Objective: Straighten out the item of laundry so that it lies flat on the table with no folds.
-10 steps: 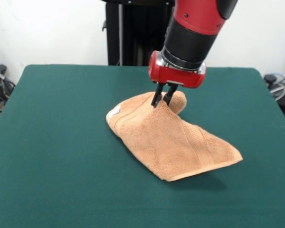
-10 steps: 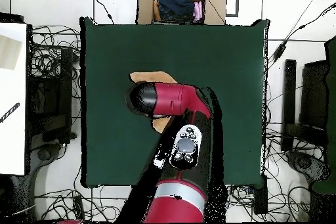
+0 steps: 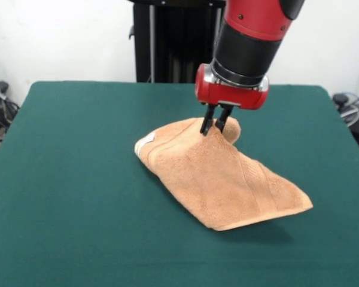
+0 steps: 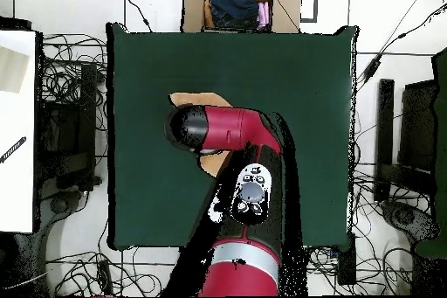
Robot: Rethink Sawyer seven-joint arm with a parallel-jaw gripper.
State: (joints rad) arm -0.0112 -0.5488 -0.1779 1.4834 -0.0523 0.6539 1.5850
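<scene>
- Front view: the gripper (image 3: 216, 126), fingers pinched on a raised fold of the towel (image 3: 218, 177), has shifted toward the picture's right since half a second ago, dragging the cloth along the table (image 3: 66, 179); it remains doubled over, not flat.
- Overhead view: the arm hides most of the towel (image 4: 194, 99), which seems slightly displaced.

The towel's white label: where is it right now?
In the front view the label sits at the towel's left corner on the table, left of the gripper.
</scene>
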